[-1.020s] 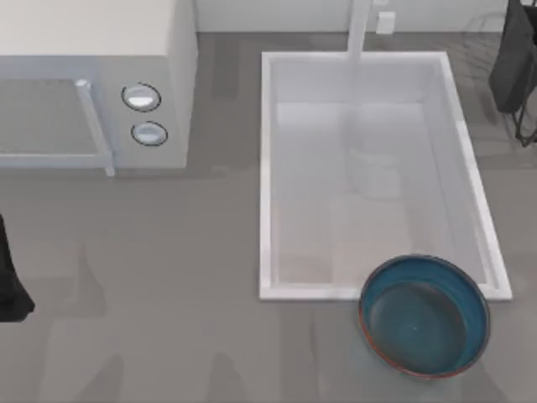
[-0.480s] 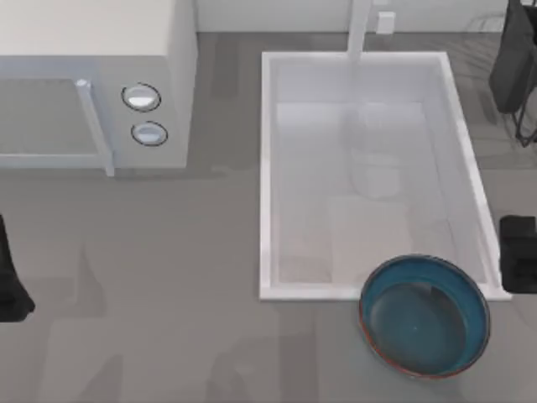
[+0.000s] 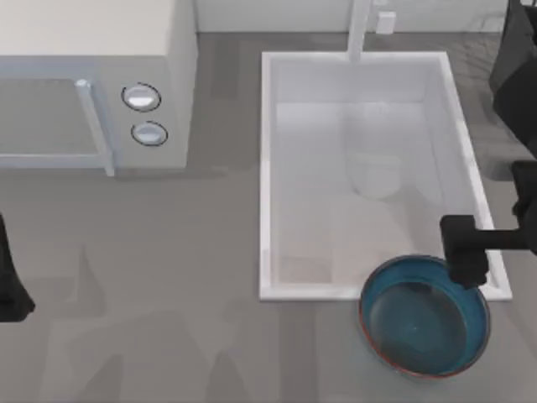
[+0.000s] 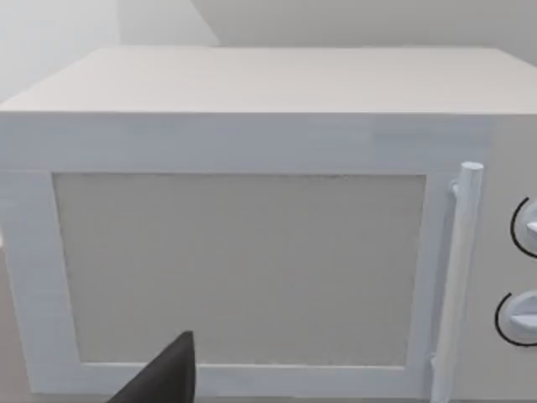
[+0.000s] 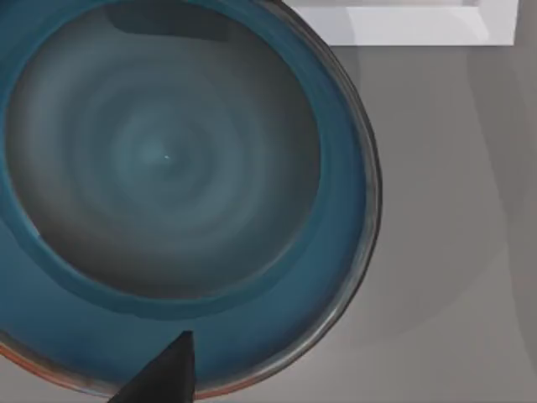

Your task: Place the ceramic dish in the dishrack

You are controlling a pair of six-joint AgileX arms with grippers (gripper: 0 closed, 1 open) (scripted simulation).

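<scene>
The grey table (image 3: 168, 277) spreads widest, with bare surface across its near left and middle, from the microwave's front to the near edge. The white sink basin (image 3: 267, 210) takes up the right-centre, its raised rim walling a long rectangle; inside lies a faint pale round shape that I cannot identify, and a white faucet (image 3: 359, 29) rises at its far end. The white microwave (image 3: 92, 84) sits at the far left, door handle and two round knobs (image 3: 142, 97) facing forward; in the left wrist view its door (image 4: 239, 269) is close ahead.

The ceramic dish (image 3: 424, 315) rests upright on the table at the near right, its far rim touching or slightly overlapping the sink's near rim; the table beside it toward the right edge is bare. In the right wrist view the dish (image 5: 168, 168) looks empty.

The right gripper (image 3: 466, 252) hangs over the dish's far-right rim, beside the sink's near corner; whether its claw is open or closed I cannot tell. The left gripper (image 3: 10, 290) is parked at the table's left edge, and its claw likewise cannot be made out.
</scene>
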